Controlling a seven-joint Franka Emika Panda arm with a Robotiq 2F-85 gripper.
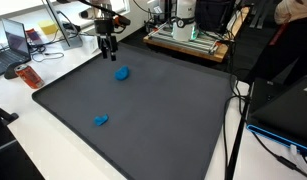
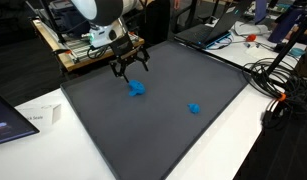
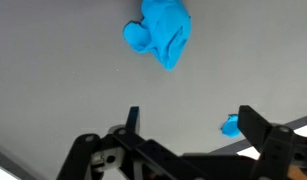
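Note:
My gripper point(image 1: 109, 47) hangs open and empty above the far part of a dark grey mat point(image 1: 163, 110). It also shows in an exterior view point(image 2: 128, 69) and in the wrist view point(image 3: 188, 118), with nothing between the fingers. A crumpled blue cloth-like thing point(image 1: 122, 73) lies on the mat just below and in front of the gripper; it also shows in an exterior view point(image 2: 137, 89) and at the top of the wrist view point(image 3: 161, 32). A smaller blue piece point(image 1: 101, 120) lies apart nearer the mat's front edge point(image 2: 194, 108), partly hidden by a finger in the wrist view point(image 3: 231, 124).
The mat lies on a white table point(image 1: 23, 120). A laptop point(image 1: 15, 45) and an orange object point(image 1: 30, 76) sit at one side. A wooden platform with equipment point(image 1: 193, 40) stands behind the mat. Cables point(image 2: 278, 80) lie beside it.

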